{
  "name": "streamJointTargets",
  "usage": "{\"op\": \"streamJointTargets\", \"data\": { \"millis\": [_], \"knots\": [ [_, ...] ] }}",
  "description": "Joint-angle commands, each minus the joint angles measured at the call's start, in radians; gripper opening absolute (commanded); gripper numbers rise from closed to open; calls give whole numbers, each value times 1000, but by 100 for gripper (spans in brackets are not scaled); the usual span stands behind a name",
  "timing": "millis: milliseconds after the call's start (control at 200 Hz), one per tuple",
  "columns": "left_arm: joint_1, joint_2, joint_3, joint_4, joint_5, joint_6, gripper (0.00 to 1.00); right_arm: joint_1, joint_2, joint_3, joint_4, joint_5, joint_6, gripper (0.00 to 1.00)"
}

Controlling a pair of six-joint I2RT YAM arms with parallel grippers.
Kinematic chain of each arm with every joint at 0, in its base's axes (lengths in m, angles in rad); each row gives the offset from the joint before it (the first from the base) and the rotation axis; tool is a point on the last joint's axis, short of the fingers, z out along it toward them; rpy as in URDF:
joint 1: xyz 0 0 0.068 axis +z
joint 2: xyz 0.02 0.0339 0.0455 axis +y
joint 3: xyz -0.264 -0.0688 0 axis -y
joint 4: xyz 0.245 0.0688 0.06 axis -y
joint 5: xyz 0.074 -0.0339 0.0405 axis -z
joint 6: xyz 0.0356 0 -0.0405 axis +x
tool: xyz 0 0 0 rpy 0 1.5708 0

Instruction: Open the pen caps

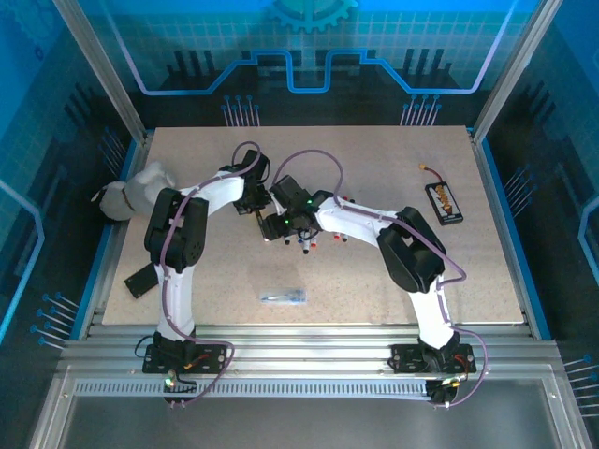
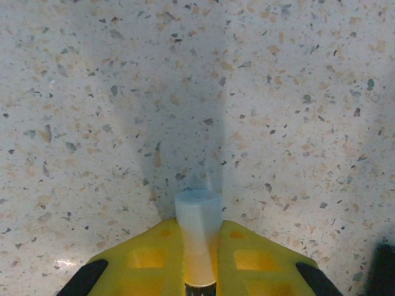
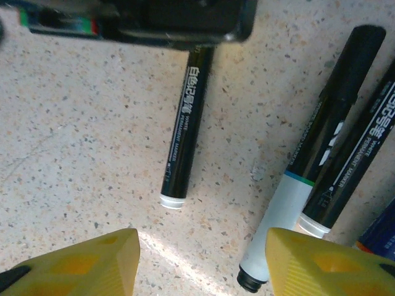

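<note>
The left pincer (image 2: 199, 233) is gripping a white plastic cylinder (image 2: 199, 209); the right pincer (image 3: 200, 246) is standing open, slim black marker pens (image 3: 185, 129) just ahead.

Four marker pens (image 3: 184, 126) counted in right wrist view, one pale cylinder (image 2: 199, 216), one clear wrapper (image 1: 283, 296), one black board (image 1: 444, 203), one white bundle (image 1: 131, 192), one flat black piece (image 1: 140, 280)

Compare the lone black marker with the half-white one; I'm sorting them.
The lone black marker has a dark barrel ending in a white ring; the half-white marker turns white below a teal band, ending black. The first's far end hides under dark hardware; the second shows end to end. Both lie flat on the table.
</note>
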Motion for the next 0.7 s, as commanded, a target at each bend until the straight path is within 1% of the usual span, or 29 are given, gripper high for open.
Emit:
{"op": "streamJointTargets", "data": {
  "millis": [0,235,475,585,695],
  "knots": [
    [-9,7,13,19,137,24,0,4,26,52,-18,-30,13,54],
    [-8,-29,4,-3,200,43,0,1,58,102,-18,-68,17,54],
    [-8,-68,-2,-1,252,28,0,-1,86,141,-53,-48,15,56],
    [-8,-86,-5,-5,262,28,0,-2,88,147,-65,-27,15,56],
    [-7,-105,-8,-16,248,33,0,-1,86,145,-77,-15,16,56]
  ]
}}
